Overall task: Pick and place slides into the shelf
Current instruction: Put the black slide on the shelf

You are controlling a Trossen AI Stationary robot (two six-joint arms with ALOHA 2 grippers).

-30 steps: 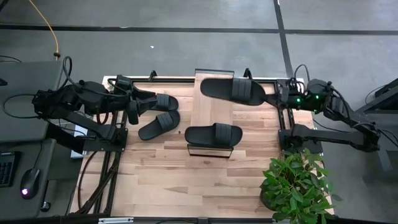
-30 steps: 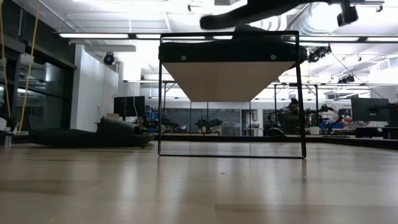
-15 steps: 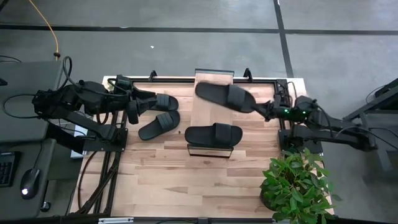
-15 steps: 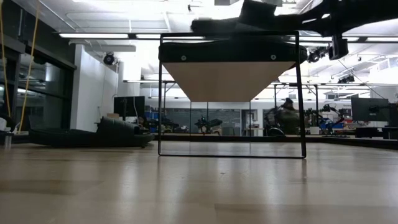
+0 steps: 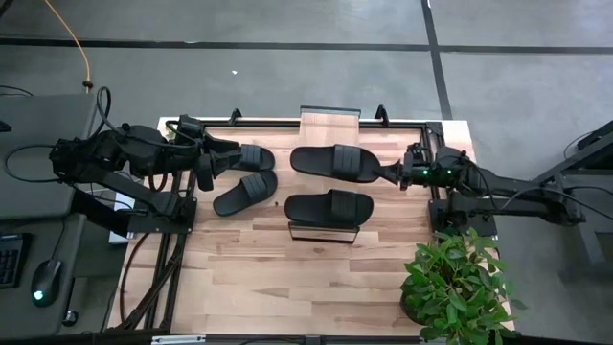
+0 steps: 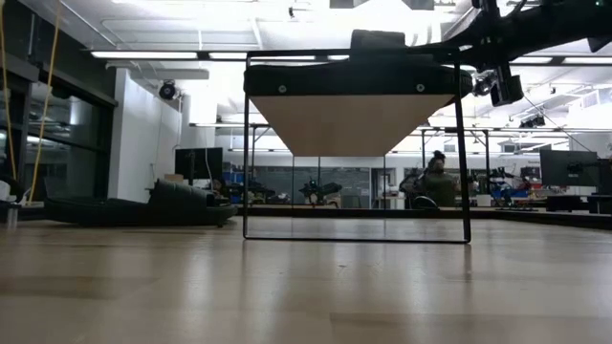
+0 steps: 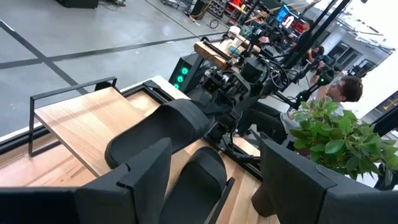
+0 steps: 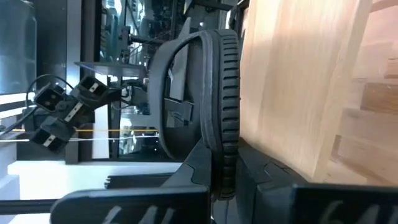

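The shelf (image 5: 329, 129) is a light plank on a thin black frame, running from the table's far edge toward its middle. One black slide (image 5: 329, 206) lies across the shelf's near end. My right gripper (image 5: 388, 173) is shut on a second slide (image 5: 335, 161), which lies crosswise over the plank's middle; in the low view this slide (image 6: 379, 40) sits at shelf-top height. Two more slides (image 5: 247, 156) (image 5: 244, 192) lie on the table left of the shelf. My left gripper (image 5: 206, 163) is part open, high above their left ends, and touches nothing. My right gripper holds the slide by the right end of its sole (image 8: 225, 146), pinched with one finger (image 8: 194, 169) on the strap side and the other on the underside. It comes in level from the table's right, along the slide. Whether the sole rests on the plank (image 8: 298, 81), I cannot tell.
A potted plant (image 5: 455, 283) stands at the table's near right corner, below the right arm. A person (image 6: 435, 177) sits in the room beyond the table. Bare tabletop (image 5: 287, 278) lies between the shelf and the near edge.
My right gripper has moved down and toward the table's left and near edges. It has carried the slide from high above the shelf's far end, through a tilt, down to level over the plank's middle. The left arm has kept still.
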